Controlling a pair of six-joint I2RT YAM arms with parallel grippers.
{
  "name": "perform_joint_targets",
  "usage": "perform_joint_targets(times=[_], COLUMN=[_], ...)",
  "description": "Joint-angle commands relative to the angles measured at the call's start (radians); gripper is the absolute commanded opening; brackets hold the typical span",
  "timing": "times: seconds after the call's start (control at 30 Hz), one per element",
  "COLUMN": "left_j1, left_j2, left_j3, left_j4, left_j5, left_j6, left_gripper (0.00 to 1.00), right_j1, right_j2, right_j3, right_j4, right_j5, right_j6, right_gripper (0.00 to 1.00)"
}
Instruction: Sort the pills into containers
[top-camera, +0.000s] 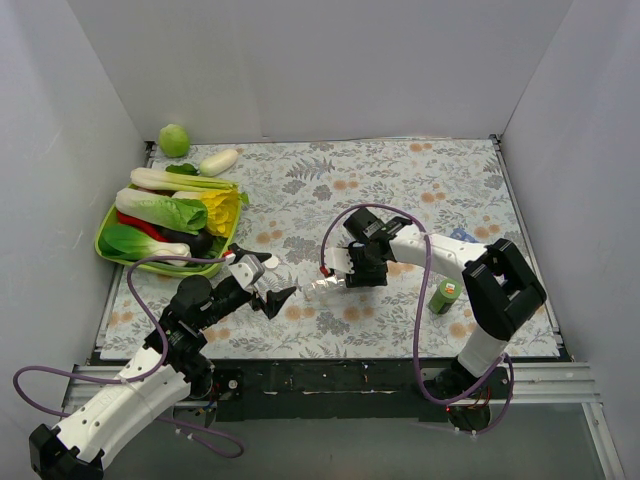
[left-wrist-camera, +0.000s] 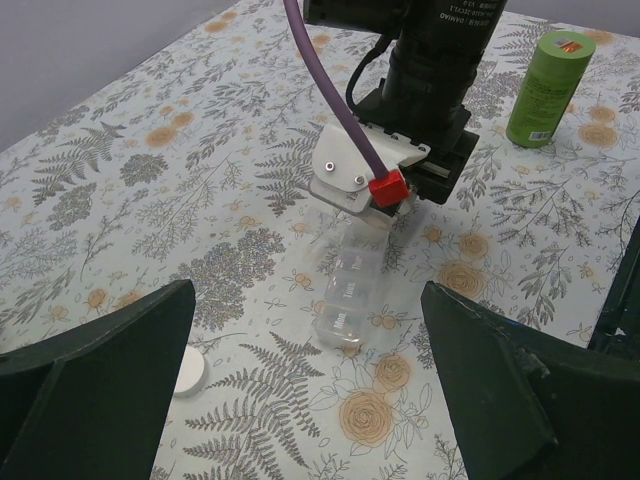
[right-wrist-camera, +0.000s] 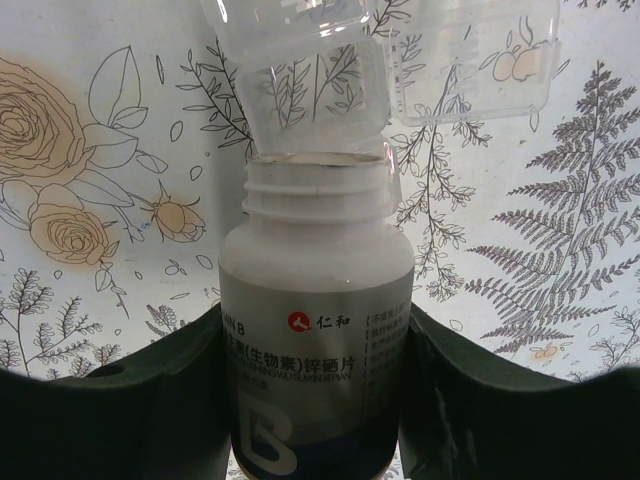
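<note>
The containers, a clear pill-box strip (left-wrist-camera: 350, 295) (top-camera: 322, 288) (right-wrist-camera: 300, 80), lie on the floral cloth mid-table; one lid (right-wrist-camera: 470, 60) stands flipped open. My right gripper (right-wrist-camera: 315, 400) (top-camera: 352, 268) is shut on a white uncapped pill bottle (right-wrist-camera: 315, 330), tipped forward so its mouth meets the strip's end. The pills are hidden; none show in the bottle's mouth or in the compartments. My left gripper (left-wrist-camera: 310, 400) (top-camera: 283, 297) hovers open just short of the strip's other end, nothing between its fingers (left-wrist-camera: 100, 370). A white cap (left-wrist-camera: 188, 372) lies by the left finger.
A small green bottle (top-camera: 444, 296) (left-wrist-camera: 543, 88) stands in the crook of the right arm. A blue pill-box strip (top-camera: 462, 236) lies behind that arm. A green tray (top-camera: 104, 232) of vegetables sits at the left, with a green ball (top-camera: 174, 139) beyond it. White walls enclose the table.
</note>
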Motion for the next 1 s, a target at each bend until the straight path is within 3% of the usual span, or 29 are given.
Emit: perform_joint_targets(times=[0.0, 0.97], left_j1=[0.003, 0.003], left_j2=[-0.010, -0.008], left_j3=[-0.008, -0.008], left_j4=[0.018, 0.021], left_j5=[0.013, 0.027], left_j6=[0.012, 0.014], left_gripper=[0.98, 0.98], right_j1=[0.009, 0.027], right_j2=[0.006, 0.021], right_j3=[0.041, 0.067], right_j4=[-0.025, -0.053], right_j5=[0.018, 0.055], right_j6=[-0.012, -0.004], right_gripper=[0.03, 0.03])
